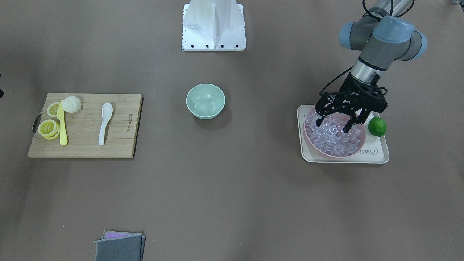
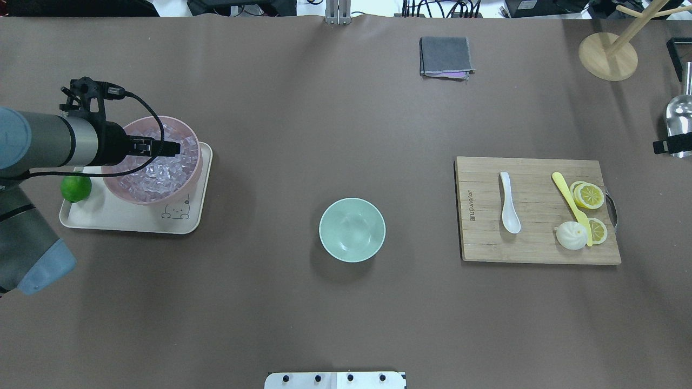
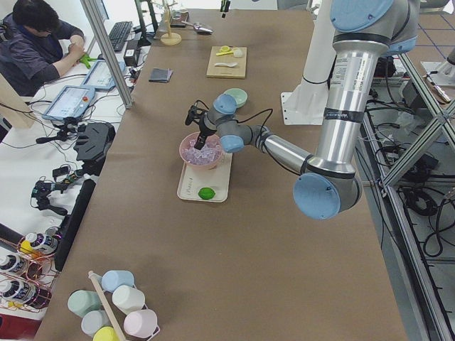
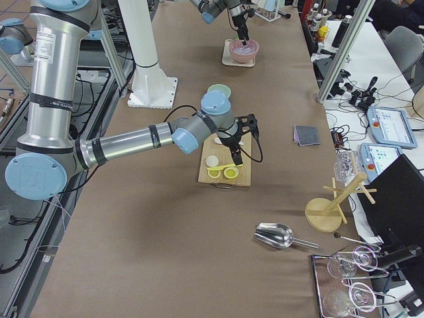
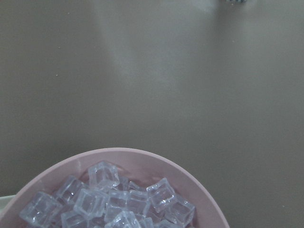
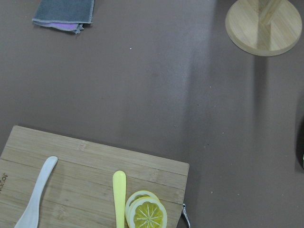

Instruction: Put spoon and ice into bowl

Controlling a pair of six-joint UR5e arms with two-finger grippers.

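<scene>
The white spoon (image 1: 105, 123) lies on a wooden cutting board (image 1: 83, 146), also in the overhead view (image 2: 508, 202) and the right wrist view (image 6: 35, 199). The mint-green bowl (image 1: 205, 100) stands empty at the table's middle (image 2: 352, 229). Many clear ice cubes (image 1: 331, 137) fill a pink bowl (image 1: 326, 154) on a cream tray (image 1: 377, 154). My left gripper (image 1: 333, 127) is open, its fingertips above the cubes (image 5: 118, 202). My right gripper (image 4: 236, 154) hangs over the cutting board; it is open.
A lime (image 1: 377, 126) sits on the tray beside the pink bowl. A yellow knife (image 1: 62, 125), lemon slices (image 1: 48, 127) and a bun (image 1: 72, 104) share the cutting board. A grey cloth (image 2: 446, 55), a wooden stand (image 2: 608, 55) and a metal scoop (image 2: 678, 121) lie at the far side.
</scene>
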